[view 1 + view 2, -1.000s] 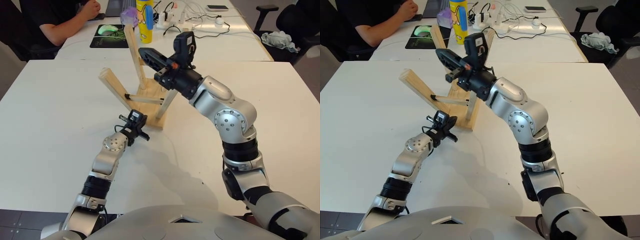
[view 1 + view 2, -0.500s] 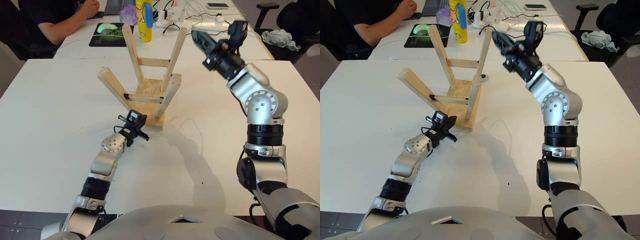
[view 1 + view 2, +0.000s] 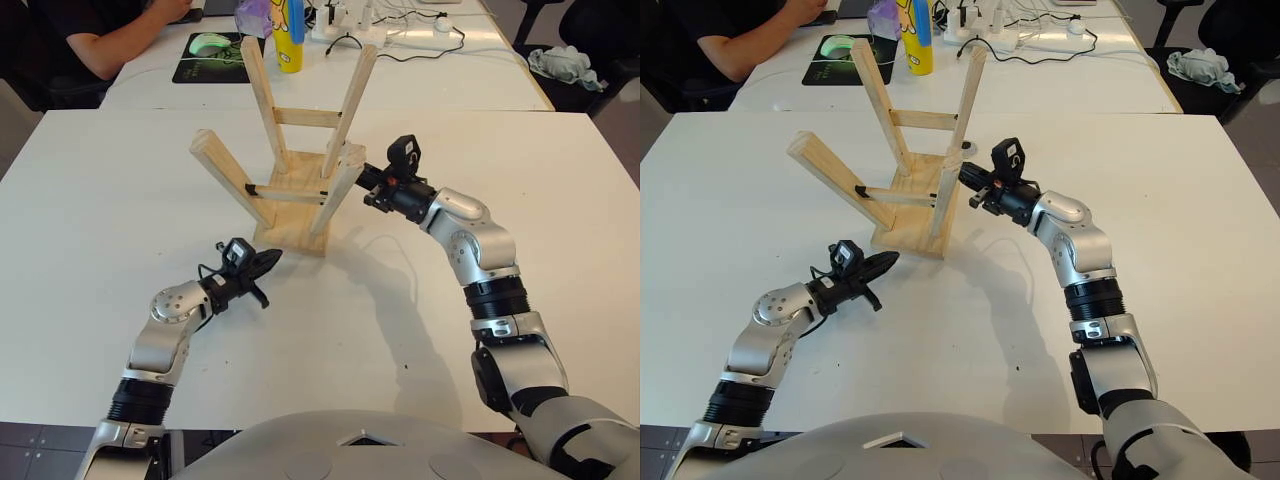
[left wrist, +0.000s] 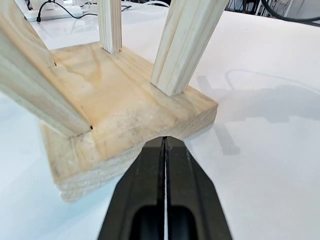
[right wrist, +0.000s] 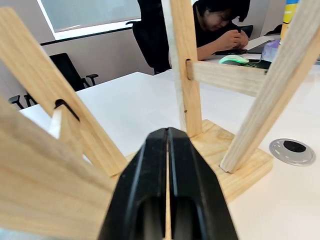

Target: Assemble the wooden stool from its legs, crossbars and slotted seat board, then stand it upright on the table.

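The wooden stool [image 3: 296, 170] rests upside down on the white table, its slotted seat board [image 3: 292, 212] flat on the surface. Two legs joined by a crossbar [image 3: 305, 117] rise from it. A third leg [image 3: 226, 175] leans out to the left. My left gripper [image 3: 266, 261] is shut and empty, low over the table just short of the board's near corner [image 4: 125, 115]. My right gripper [image 3: 364, 188] is shut and empty. Its tip is close beside the stool's right-hand leg [image 3: 337, 188], and I cannot tell whether it touches.
Beyond the table's far edge, another desk holds a yellow bottle [image 3: 290, 32], a mouse pad with a green mouse [image 3: 206, 45] and cables, with a person seated there. A round cable grommet [image 5: 292, 148] sits in the tabletop behind the stool. Bare tabletop lies to the right and front.
My right arm swung down from high at the far right to beside the stool's right leg. The left gripper drew back a little from the seat board.
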Controlling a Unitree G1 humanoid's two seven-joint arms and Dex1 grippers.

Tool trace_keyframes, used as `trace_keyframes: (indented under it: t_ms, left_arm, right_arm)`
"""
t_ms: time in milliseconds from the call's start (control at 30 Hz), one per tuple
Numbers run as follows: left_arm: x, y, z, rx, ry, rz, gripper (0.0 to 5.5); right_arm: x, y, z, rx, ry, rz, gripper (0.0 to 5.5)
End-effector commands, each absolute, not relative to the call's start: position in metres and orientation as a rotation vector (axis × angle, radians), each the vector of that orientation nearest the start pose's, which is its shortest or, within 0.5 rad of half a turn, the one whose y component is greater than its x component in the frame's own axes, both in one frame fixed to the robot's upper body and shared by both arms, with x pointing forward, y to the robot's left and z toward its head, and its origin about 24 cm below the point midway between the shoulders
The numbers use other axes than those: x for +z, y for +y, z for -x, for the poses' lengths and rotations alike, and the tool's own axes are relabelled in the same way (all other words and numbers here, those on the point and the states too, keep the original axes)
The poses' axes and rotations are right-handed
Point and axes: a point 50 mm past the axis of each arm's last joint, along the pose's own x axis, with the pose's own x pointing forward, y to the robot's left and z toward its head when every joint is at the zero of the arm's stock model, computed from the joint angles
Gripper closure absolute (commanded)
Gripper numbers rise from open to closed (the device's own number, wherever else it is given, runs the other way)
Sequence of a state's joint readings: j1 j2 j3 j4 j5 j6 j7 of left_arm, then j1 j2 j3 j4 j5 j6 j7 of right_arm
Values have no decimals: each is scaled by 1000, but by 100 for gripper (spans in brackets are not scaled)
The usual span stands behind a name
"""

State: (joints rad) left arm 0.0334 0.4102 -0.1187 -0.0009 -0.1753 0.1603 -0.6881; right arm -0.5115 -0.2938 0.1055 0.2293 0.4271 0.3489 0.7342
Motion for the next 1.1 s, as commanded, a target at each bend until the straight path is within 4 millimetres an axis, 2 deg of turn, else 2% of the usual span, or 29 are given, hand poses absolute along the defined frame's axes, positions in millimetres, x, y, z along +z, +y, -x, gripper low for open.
trace_keyframes:
  t_ms: [33,333,567,700,833,933,1100]
  left_arm:
    - [14,185,-239,-696,347,-260,550]
    - [7,193,-244,-620,368,-297,550]
    - [8,183,-249,-611,353,-280,550]
    - [6,177,-248,-622,355,-265,550]
    - [4,174,-247,-619,358,-258,550]
    - [4,172,-245,-608,355,-248,550]
    - [3,172,-243,-600,355,-247,550]
  right_arm:
    - [110,-109,-315,1020,86,-52,546]
    - [112,-90,-293,1201,118,-5,546]
    - [118,-78,-274,1293,134,61,546]
    - [129,-73,-264,1321,109,99,546]
    - [134,-80,-258,1283,107,150,546]
    - [135,-90,-247,1265,135,109,546]
    - [115,-105,-222,1222,260,-60,546]
